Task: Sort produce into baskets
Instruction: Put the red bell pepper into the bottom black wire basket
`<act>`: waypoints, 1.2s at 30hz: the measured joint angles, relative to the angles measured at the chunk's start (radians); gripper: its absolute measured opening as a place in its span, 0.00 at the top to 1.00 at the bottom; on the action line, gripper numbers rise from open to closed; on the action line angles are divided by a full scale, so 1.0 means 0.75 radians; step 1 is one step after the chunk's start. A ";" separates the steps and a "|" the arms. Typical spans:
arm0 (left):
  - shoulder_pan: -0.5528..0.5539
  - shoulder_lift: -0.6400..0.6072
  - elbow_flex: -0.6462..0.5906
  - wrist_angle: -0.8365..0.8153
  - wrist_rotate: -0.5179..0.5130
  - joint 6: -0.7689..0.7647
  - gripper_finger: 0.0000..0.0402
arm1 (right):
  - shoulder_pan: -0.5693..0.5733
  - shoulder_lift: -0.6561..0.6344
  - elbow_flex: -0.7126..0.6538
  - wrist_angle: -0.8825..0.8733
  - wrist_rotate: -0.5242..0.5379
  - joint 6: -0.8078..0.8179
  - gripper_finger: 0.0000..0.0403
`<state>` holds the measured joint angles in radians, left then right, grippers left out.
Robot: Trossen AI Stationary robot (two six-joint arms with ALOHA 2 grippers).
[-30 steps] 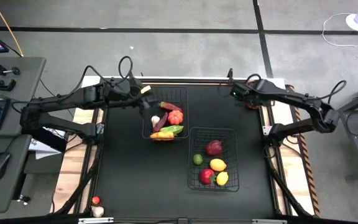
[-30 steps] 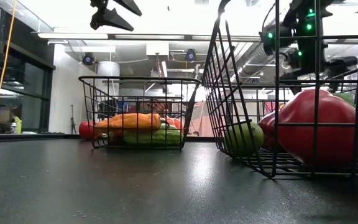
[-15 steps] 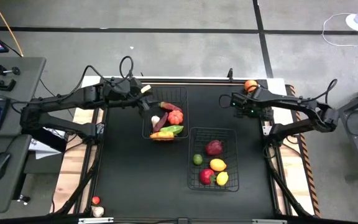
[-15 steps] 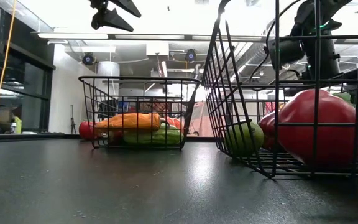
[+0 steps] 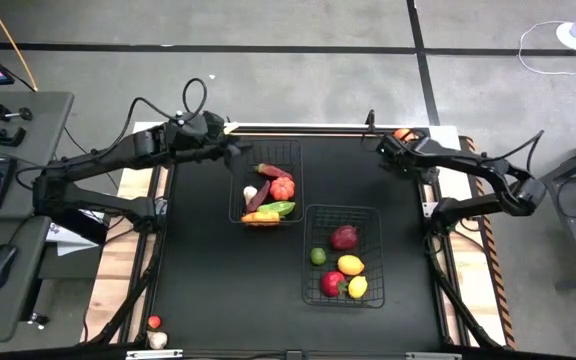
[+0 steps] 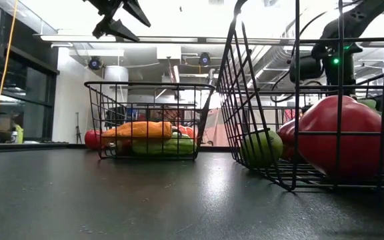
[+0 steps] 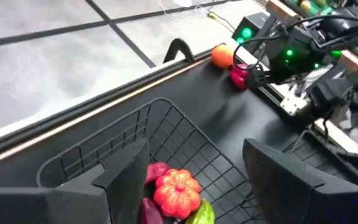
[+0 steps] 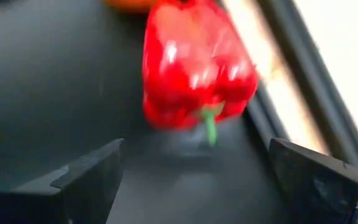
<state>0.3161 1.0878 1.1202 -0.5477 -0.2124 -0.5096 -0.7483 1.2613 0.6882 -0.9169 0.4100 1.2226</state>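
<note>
A red pepper (image 8: 194,62) lies on the black table at its far right corner, next to an orange (image 5: 402,133). My right gripper (image 8: 197,155) hangs open just above the pepper, pointing steeply down, one finger on either side and touching nothing. It hides the pepper in the high view. My left gripper (image 7: 194,152) hovers open and empty over the far left corner of the vegetable basket (image 5: 293,150). That basket holds an orange pumpkin (image 7: 176,190), a green piece (image 5: 280,208) and others. The nearer basket (image 5: 308,255) holds red, yellow and green fruit.
A red piece (image 5: 154,321) and a white piece (image 5: 157,340) lie on the table's near left corner. A raised rim (image 7: 104,102) runs along the far edge. Bare black tabletop (image 5: 198,260) lies left of the baskets and between them and the right edge.
My right gripper has swung to the table's far right corner and sunk toward the red pepper, rolling as it went; it stays open. My left gripper has shifted a little toward the far edge and rolled slightly, still open.
</note>
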 joint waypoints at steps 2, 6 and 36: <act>0.000 0.000 0.000 0.000 0.000 -0.017 0.38 | -0.008 0.000 0.006 0.005 0.086 -0.016 0.04; 0.000 0.000 0.000 0.000 -0.012 -0.015 0.38 | -0.073 0.000 0.002 0.020 0.160 -0.019 0.04; 0.043 0.001 0.000 0.048 0.072 0.143 0.38 | -0.286 0.181 0.000 0.320 0.024 -0.289 0.04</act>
<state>0.3485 1.0882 1.1202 -0.5117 -0.1585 -0.4026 -0.9627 1.3970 0.6884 -0.6766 0.4283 1.0062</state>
